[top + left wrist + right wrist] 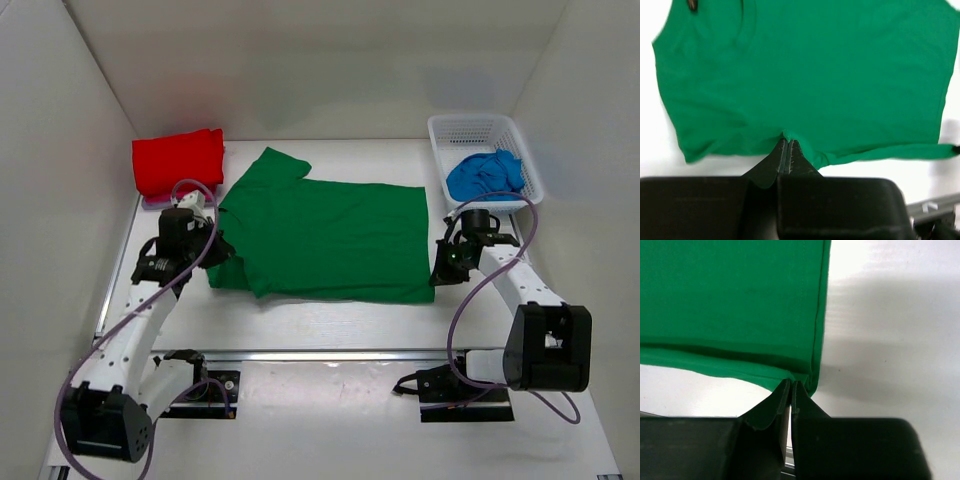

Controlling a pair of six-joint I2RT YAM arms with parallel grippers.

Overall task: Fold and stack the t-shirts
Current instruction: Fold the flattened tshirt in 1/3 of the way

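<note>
Green t-shirt (pixel 330 235) mid-fold: left gripper (pixel 787 141) pinches tight on its near edge, right gripper (pixel 791 385) pinches its near hem corner. Next, likely: let go of the shirt.

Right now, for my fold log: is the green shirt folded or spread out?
Spread out: the green shirt is partly lifted, one sleeve sticking out, with the left gripper and right gripper pinching its near edge.
</note>
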